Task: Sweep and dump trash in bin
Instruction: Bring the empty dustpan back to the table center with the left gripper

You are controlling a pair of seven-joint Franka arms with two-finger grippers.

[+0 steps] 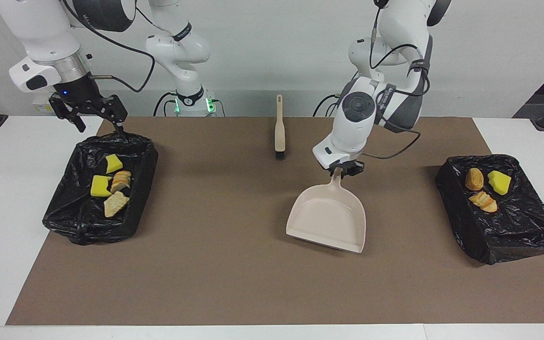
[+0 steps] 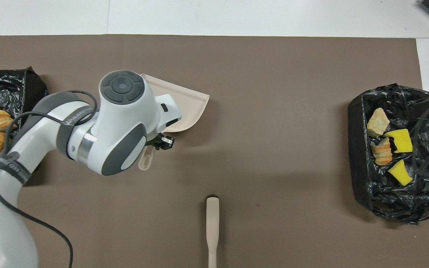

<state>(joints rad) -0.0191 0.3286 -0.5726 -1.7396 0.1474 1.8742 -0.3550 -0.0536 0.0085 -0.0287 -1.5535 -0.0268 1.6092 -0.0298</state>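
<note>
The trash lies in two black-lined bins: four scraps (image 1: 109, 184) in the bin (image 1: 97, 226) at the right arm's end of the tabletop, three scraps (image 1: 484, 188) in the bin (image 1: 513, 236) at the left arm's end. The left hand (image 1: 344, 169) is clenched on the handle of the empty dustpan (image 1: 327, 219), over the brown mat (image 1: 234, 264) between the bins. The right hand (image 1: 95, 113) hangs released above its bin's half farther from the robots, and the brush (image 1: 279, 130) lies mid-mat, nearer the robots than the dustpan.

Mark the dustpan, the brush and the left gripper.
dustpan (image 1: 327, 219), facing view, bare inside of the pan.
brush (image 1: 279, 128), facing view, middle of the beige handle.
left gripper (image 1: 343, 169), facing view, fingertips on the dustpan's handle.
</note>
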